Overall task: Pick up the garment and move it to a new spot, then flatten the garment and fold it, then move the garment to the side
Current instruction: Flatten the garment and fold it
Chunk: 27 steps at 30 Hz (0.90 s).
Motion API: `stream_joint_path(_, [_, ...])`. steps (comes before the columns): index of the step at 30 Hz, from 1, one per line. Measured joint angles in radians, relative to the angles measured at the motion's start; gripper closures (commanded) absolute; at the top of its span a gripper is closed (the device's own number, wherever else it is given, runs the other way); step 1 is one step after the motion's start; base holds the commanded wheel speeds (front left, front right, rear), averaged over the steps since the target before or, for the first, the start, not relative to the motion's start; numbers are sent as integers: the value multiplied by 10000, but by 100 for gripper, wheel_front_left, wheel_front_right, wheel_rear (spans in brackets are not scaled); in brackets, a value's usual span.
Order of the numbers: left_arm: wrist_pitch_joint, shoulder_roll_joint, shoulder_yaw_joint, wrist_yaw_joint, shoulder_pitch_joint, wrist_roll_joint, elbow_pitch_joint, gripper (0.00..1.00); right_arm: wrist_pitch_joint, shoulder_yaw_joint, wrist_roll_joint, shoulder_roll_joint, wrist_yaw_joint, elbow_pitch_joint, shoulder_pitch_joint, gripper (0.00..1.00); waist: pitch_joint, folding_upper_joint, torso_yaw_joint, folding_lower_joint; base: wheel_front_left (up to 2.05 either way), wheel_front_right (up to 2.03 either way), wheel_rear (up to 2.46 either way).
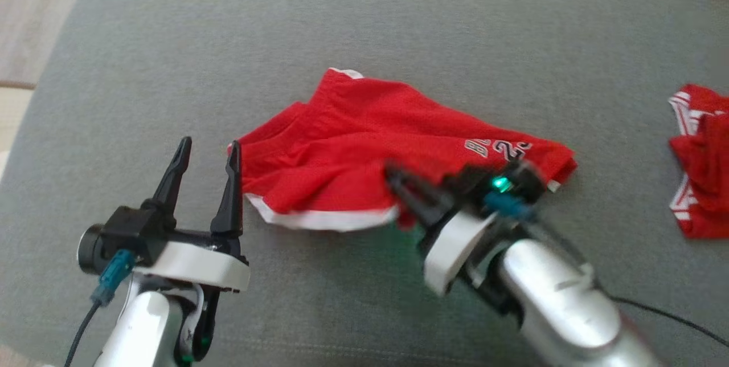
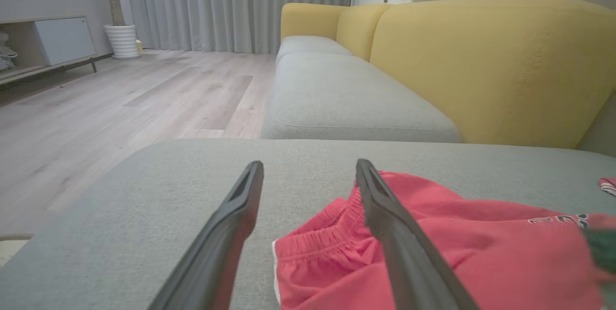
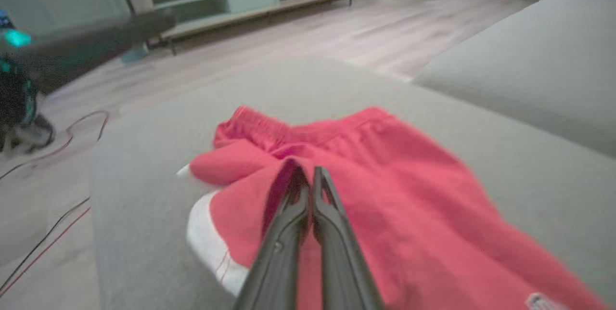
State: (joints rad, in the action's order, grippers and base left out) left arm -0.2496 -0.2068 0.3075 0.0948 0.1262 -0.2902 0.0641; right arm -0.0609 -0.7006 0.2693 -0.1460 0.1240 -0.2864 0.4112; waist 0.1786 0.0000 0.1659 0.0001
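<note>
Right tool [image 1: 393,176] nearest, fingers pressed together, pinching a fold of the shorts [image 1: 364,133] close to the white-trimmed hem. Left tool [image 1: 209,145] spread wide, empty, one finger just beside the elastic waistband. Shorts red, rumpled, lying mid-cushion on grey sofa [image 1: 171,42]. Second red garment [image 1: 703,167] well apart, at right edge of head view.

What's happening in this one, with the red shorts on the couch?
A two-armed robot is working on red shorts lying crumpled on a grey sofa cushion. Its right gripper is shut, pinching a fold of the fabric near the white-trimmed hem. The left gripper is open beside the waistband end, holding nothing. A second red garment lies off to the right.
</note>
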Motion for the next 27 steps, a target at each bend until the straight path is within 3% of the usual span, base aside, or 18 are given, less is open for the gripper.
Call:
stream_joint_path(9, [0,65,-2,-173,25,184,2,0,-514,3896,-54,186,0,1179,-736,100,232,0,-621,0,0,0,0])
stream_joint_path(10, [0,65,-2,-173,25,184,2,0,-514,3896,-54,186,0,1179,-736,100,232,0,-621,0,0,0,0])
stream_joint_path(15, [0,111,15,-259,156,253,8,0,-765,5879,-148,412,0,686,-997,100,517,0,-727,0,0,0,0])
stream_joint_path(19, [0,184,17,-334,410,291,15,0,-848,6571,-153,422,0,-130,-999,100,744,0,-750,1,0,0,0])
stream_joint_path(20, [0,190,13,-334,444,316,17,0,-834,6619,-150,430,0,-293,-999,73,779,0,-767,1,0,0,0])
stream_joint_path(21, [0,192,10,-336,455,337,25,0,-790,6654,-134,447,0,-422,-999,18,800,0,-794,1,0,0,0])
stream_joint_path(22, [0,194,4,-336,455,339,33,0,-780,6661,-140,451,0,-523,-999,0,814,0,-830,0,0,0,0])
stream_joint_path(27, [0,226,-25,-345,452,339,79,0,-244,6652,-138,433,0,-453,-1062,0,735,0,-1040,0,0,0,0])
